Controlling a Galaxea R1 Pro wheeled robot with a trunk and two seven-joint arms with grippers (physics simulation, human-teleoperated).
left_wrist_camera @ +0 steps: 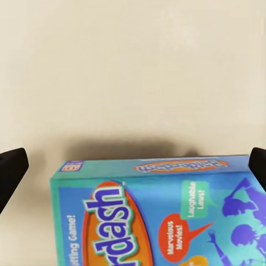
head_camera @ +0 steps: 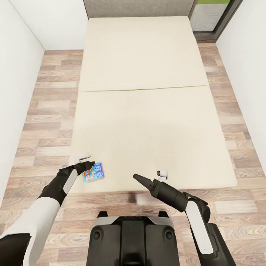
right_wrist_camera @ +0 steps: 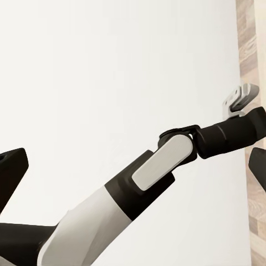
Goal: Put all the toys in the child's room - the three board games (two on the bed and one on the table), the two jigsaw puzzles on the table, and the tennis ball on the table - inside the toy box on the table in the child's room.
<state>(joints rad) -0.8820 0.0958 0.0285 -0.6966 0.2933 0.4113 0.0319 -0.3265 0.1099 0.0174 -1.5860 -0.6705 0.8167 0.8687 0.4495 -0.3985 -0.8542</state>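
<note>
A blue-teal board game (head_camera: pixel 95 173) lies flat on the beige bed (head_camera: pixel 147 111), close to its near left corner. My left gripper (head_camera: pixel 89 167) hovers at the box's left edge, open. In the left wrist view the board game (left_wrist_camera: pixel 155 210) fills the lower part, and the gripper (left_wrist_camera: pixel 133 166) has its black fingertips (left_wrist_camera: pixel 11 169) spread wider than the box. My right gripper (head_camera: pixel 136 177) hangs over the bed's near edge, open and holding nothing. In the right wrist view that gripper (right_wrist_camera: pixel 136 166) looks across at my left arm (right_wrist_camera: pixel 160 163) against a white wall.
Wood-plank floor (head_camera: pixel 48 122) runs along both sides of the bed, with white walls (head_camera: pixel 14 92) close on either side. A grey headboard (head_camera: pixel 138 7) and a dark-framed window (head_camera: pixel 212 16) are at the far end. My base (head_camera: pixel 133 240) stands at the bed's foot.
</note>
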